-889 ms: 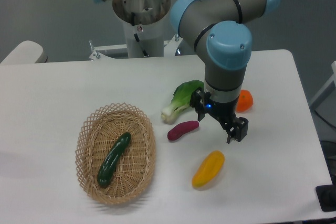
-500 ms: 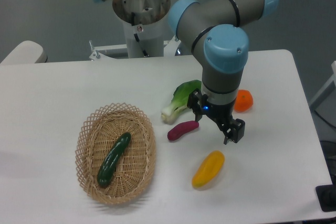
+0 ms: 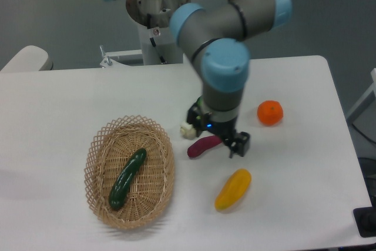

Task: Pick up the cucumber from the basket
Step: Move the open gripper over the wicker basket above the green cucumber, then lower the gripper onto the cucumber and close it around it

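The dark green, glossy, slightly curved cucumber (image 3: 127,178) is lying inside the oval, light tan woven wicker basket (image 3: 98,156) with the scalloped openwork rim, which is sitting on the left half of the white worktop (image 3: 70,98). The cucumber is resting diagonally on the basket floor, its upper end pointing toward the far right and its lower end toward the near left, and nothing is touching it.

The grey and light blue robot arm (image 3: 220,69) is reaching down over the middle of the worktop, well apart from the basket on its right. Its black end effector (image 3: 218,136) is hanging high over the short purple sweet potato (image 3: 202,146), which is lying on the worktop partly hidden beneath it. The two fingers are looking spread, with one dark fingertip showing at the right beside the potato and the other at the left, and nothing is pinched between them. They are not touching the potato.

Only the white stem end of the leafy bok choy (image 3: 187,129) is peeking out at the left of the end effector, the rest being hidden behind the arm. The round orange fruit (image 3: 270,112) is sitting to the right, near the arm. The elongated yellow pepper (image 3: 232,189) is lying nearer the front edge, below the end effector.
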`<act>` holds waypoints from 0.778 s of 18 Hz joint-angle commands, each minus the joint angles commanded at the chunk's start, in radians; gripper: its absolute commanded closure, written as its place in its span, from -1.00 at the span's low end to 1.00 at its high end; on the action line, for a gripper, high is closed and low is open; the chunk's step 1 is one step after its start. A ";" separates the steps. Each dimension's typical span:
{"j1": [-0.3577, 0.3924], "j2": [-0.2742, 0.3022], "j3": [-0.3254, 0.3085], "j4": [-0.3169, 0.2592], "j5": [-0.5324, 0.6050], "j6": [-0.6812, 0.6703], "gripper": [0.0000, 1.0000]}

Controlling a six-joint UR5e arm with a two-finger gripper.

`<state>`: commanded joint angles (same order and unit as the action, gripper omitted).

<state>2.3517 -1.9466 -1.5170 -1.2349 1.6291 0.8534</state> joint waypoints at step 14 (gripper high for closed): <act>-0.203 -0.035 -0.179 0.218 -0.012 -0.330 -1.00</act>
<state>2.1492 -1.9819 -1.6964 -1.0173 1.6168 0.5230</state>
